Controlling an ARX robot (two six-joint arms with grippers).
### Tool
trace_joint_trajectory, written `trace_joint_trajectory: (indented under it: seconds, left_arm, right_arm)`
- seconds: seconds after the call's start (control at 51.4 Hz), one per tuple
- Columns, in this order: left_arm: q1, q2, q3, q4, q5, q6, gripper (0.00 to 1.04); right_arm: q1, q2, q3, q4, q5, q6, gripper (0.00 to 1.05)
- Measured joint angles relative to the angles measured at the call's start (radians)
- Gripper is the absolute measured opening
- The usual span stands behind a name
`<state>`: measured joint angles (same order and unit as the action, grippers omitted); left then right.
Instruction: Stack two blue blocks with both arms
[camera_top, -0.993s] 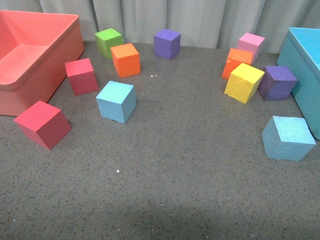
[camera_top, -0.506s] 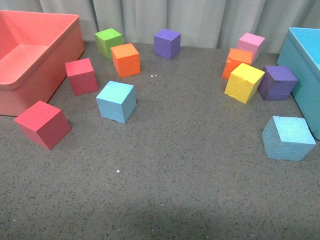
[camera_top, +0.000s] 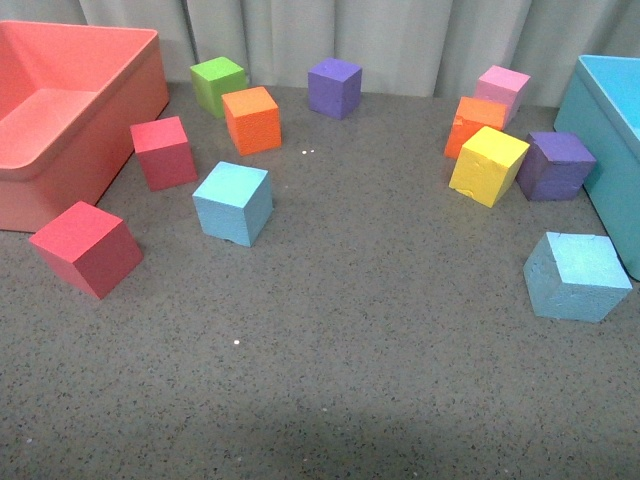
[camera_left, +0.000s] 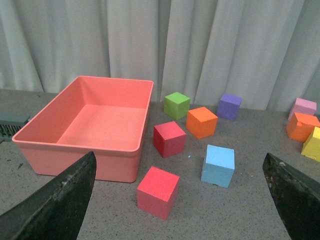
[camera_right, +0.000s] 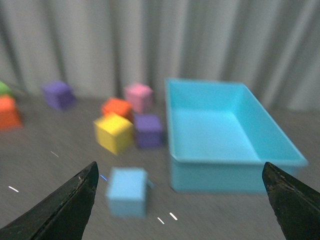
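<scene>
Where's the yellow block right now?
In the front view the yellow block sits on the right side, just in front of an orange block, with a purple block beside it toward the turquoise bin.

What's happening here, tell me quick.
Nothing is grasped yet. The left tool and right tool are both open and empty above the grey table. One blue block sits near the coral bin, the other blue block beside the turquoise bin. They lie far apart among other coloured cubes, so the stack is not started.
</scene>
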<state>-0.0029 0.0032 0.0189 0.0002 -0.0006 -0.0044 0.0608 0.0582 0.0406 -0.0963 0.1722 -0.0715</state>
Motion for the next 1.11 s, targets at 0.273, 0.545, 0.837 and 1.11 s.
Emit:
trace_joint_trajectory:
  seconds: [0.273,0.545,0.837,1.11]
  left_arm:
    - [0.0,0.0,0.0,0.0,0.0,0.0,0.98]
    - [0.0,0.0,0.0,0.0,0.0,0.0,0.98]
    - [0.0,0.0,0.0,0.0,-0.001,0.0,0.98]
    - [0.0,0.0,0.0,0.0,-0.001,0.0,0.98]
  right_arm:
    - [0.13,0.737,0.185,0.25,0.049,-0.045,0.95]
    - [0.129,1.247,0.454,0.163,-0.049,0.095,0.95]
    - [0.115,1.628,0.676,0.102,-0.055,0.17,0.95]
    - [0.101,1.807,0.814,0.046,-0.043,0.167,0.95]
